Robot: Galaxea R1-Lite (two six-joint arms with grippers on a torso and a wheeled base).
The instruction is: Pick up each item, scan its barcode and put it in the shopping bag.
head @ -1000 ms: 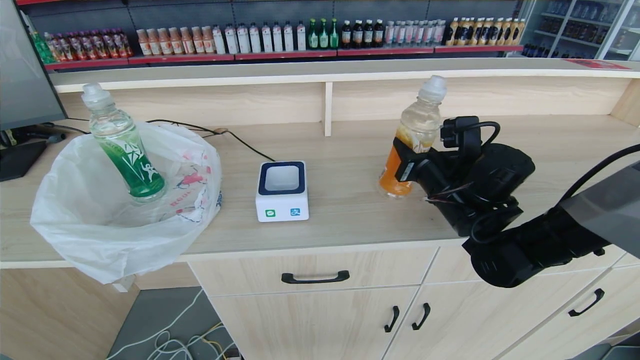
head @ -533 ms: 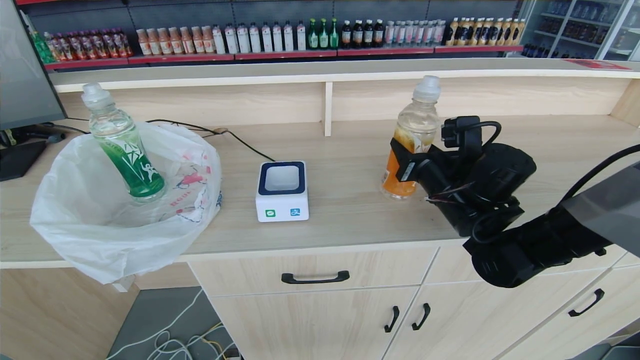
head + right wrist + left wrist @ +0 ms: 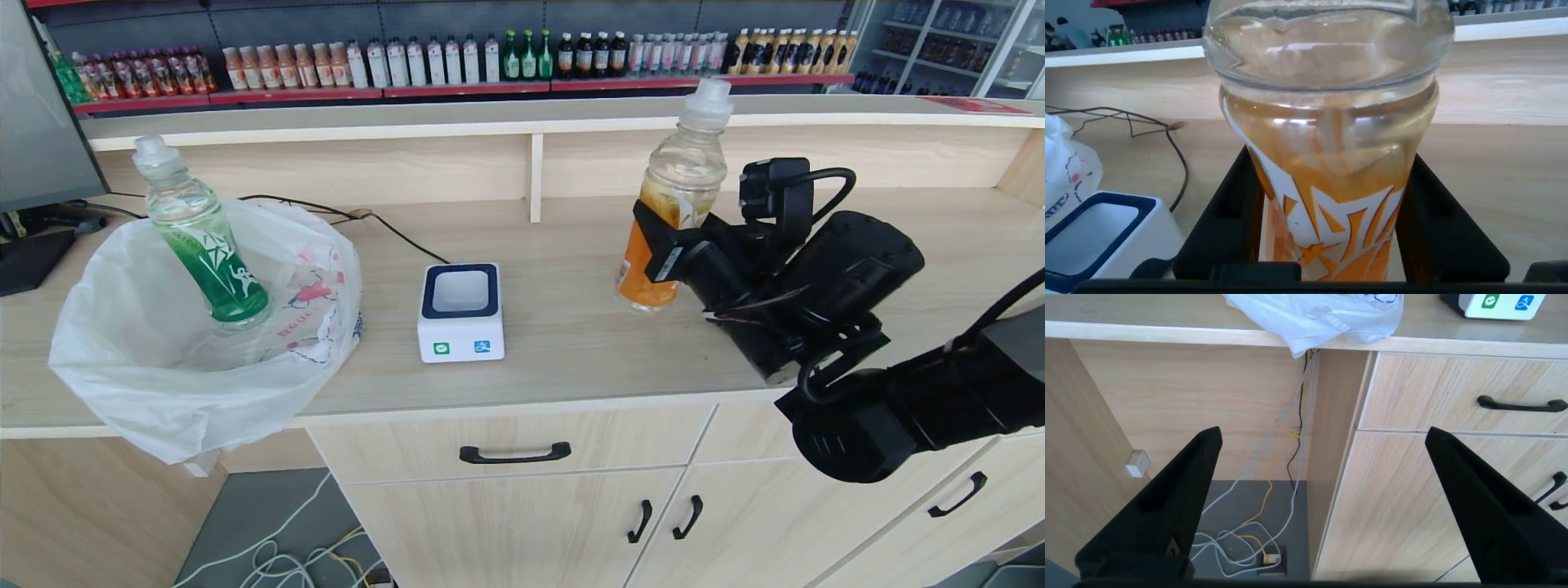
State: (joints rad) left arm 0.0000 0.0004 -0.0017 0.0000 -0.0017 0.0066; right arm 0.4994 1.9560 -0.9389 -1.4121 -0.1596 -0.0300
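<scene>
Operator: Now, what is held by the right gripper (image 3: 655,247)?
Technician: The orange bottle (image 3: 668,204) is clamped at its label band between the two fingers, which are set only as wide as the bottle body. The bottle is held nearly upright, its cap tilted toward 1 o'clock.
Operator: Where is the bottle located?
Technician: It is found over the counter (image 3: 571,351), at 3 o'clock from the scanner (image 3: 461,313) and well apart from it. Its base is just clear of the counter.
Operator: And the shopping bag (image 3: 147,367)?
Technician: It is placed at 9 o'clock from the scanner, mouth open, with a green bottle (image 3: 206,245) standing tilted inside.
Operator: How is the left gripper (image 3: 1323,510) set?
Technician: Its fingers are spread wide and nothing is held; it is positioned below the counter edge, facing the cabinet front (image 3: 1429,457).
</scene>
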